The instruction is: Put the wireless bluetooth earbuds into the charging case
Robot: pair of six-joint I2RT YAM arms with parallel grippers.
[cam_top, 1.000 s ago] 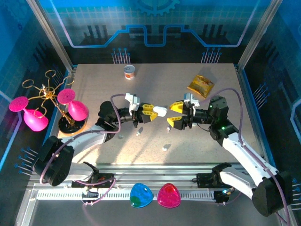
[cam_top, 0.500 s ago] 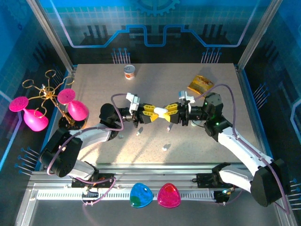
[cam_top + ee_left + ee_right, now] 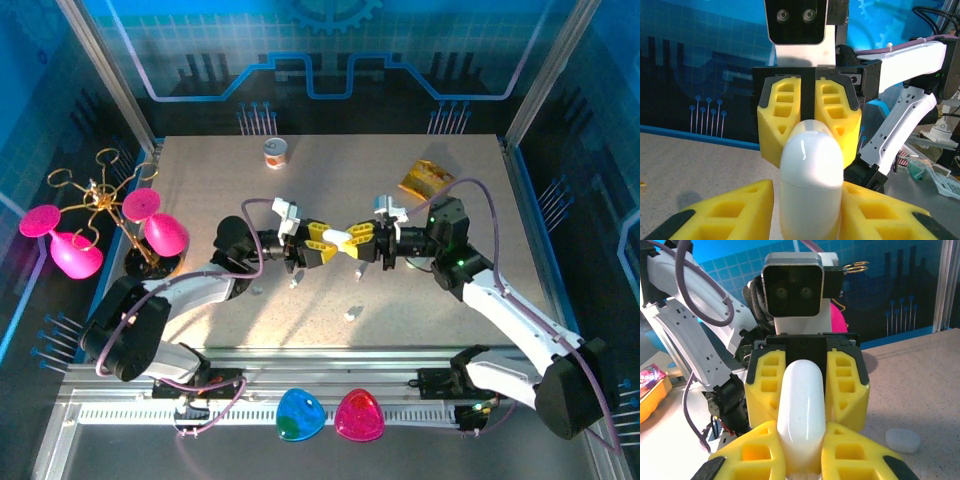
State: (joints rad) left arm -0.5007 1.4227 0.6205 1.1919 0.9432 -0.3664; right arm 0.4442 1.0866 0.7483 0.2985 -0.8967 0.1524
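At the far left a gold rack point(image 3: 98, 196) stood near the edge of the surface point(image 3: 340, 180), with pink glasses point(image 3: 52, 240) hanging from it. A can point(image 3: 276, 153) sat near the back edge, its label too small to read.

At mid-surface the two arms met tip to tip, in the air. The left fingers point(image 3: 725, 212) flanked one end of the white case point(image 3: 344, 238). I could not tell whether they pinched it or had just come loose. The right fingers point(image 3: 860, 455) were closed tight on the other end. A second before, the left arm alone had held the case, and the right fingers stood wide open a little way to its right. Since then the right arm had reached in and clamped on, while the case had hardly moved.

The earbuds point(image 3: 349, 315) lay loose on the surface below and in front of the case, where they had been before. To the right, near the back corner, was an orange packet point(image 3: 427, 180), its print unreadable.

There was bare room behind the meeting point, between the can and the packet, and more along the right side. At the near rail sat a blue dome point(image 3: 300, 415) and a pink dome point(image 3: 359, 415).
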